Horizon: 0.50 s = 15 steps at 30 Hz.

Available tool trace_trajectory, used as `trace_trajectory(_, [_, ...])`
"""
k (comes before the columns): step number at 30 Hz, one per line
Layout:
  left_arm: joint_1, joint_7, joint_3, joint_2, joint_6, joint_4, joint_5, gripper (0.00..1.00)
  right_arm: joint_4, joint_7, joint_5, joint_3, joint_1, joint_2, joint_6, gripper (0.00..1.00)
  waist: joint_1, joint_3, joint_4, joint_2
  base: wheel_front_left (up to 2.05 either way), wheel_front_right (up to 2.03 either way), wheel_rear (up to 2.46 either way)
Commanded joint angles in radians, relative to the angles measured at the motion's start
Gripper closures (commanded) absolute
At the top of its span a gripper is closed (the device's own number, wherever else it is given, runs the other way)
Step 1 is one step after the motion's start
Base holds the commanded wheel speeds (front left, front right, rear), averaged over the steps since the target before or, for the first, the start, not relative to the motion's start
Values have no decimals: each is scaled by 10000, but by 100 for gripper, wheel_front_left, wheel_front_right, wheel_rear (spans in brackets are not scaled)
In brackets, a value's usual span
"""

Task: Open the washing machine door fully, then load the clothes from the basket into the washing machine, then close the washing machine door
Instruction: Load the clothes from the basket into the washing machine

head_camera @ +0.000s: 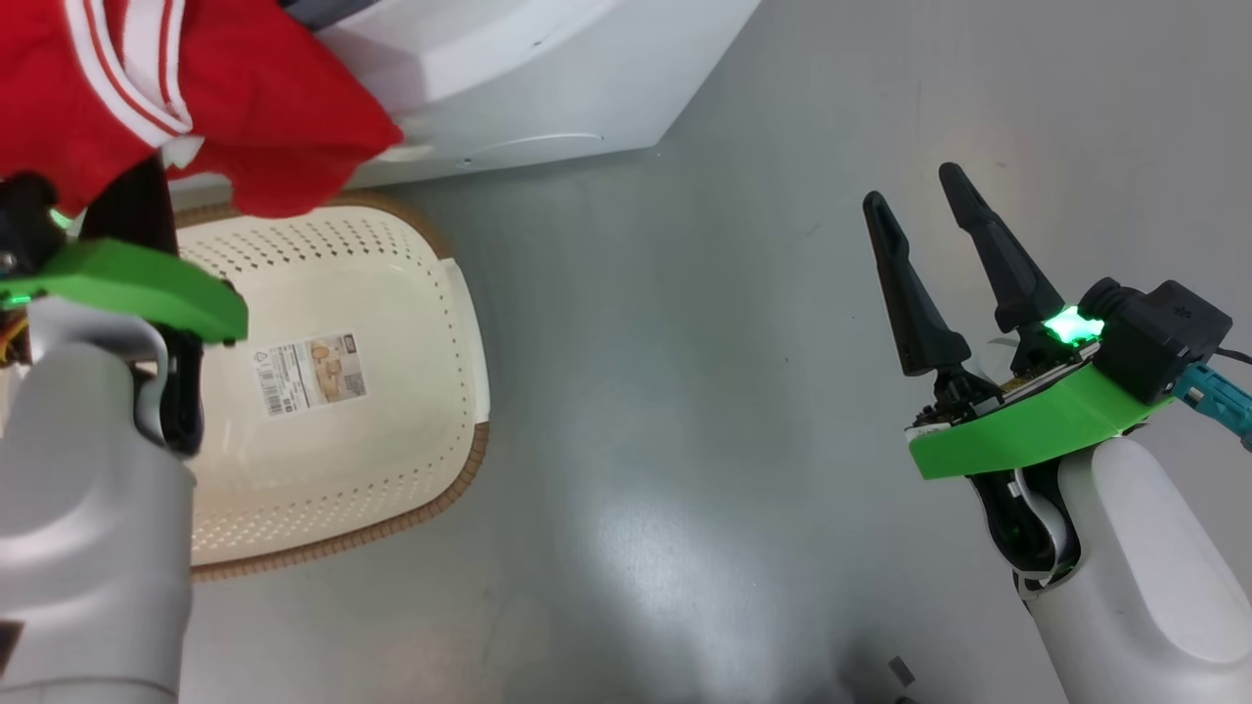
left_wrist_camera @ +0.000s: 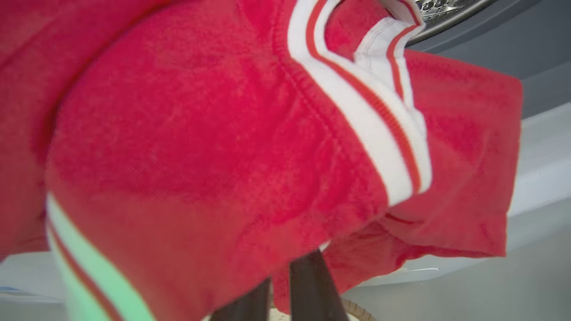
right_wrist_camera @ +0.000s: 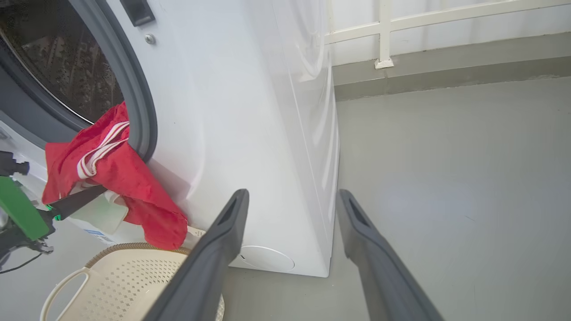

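My left gripper [left_wrist_camera: 285, 290] is shut on the red clothes [head_camera: 264, 117] with white stripes and holds them up above the cream basket [head_camera: 460, 323], whose floor shows just a sticker. Seen from the right wrist, the clothes [right_wrist_camera: 120, 178] hang at the lower lip of the washing machine [right_wrist_camera: 250, 111] opening, against the grey seal, in front of the steel drum [right_wrist_camera: 67, 67]. The fabric hides the left fingertips. The washing machine door is out of view. Off to the right, my right gripper [head_camera: 912, 186] stands open over the floor with nothing between its fingers.
The washer's white corner [head_camera: 528, 88] stands just behind the basket. Grey floor [head_camera: 685, 391] spreads between the basket and my right arm. In the right wrist view, a white railing [right_wrist_camera: 383, 35] and a low kerb run along the far wall.
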Motion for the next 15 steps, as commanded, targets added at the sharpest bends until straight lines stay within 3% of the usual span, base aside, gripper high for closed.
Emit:
trace_trajectory(1, [388, -65, 229, 386, -18, -444, 125, 100, -198, -48, -36, 137, 267, 26, 16, 0, 0, -58, 44, 0, 0, 0, 0])
trace_trajectory(9, [1378, -65, 472, 370, -26, -2782, 299, 100, -138, -48, -21, 114, 370, 18, 16, 0, 0, -311, 184, 0, 0, 0, 0])
trace_trajectory(15, [844, 25, 420, 504, -23, -3439, 441, 100, -146, -48, 7, 176, 367, 34, 16, 0, 0, -339, 149, 0, 0, 0, 0])
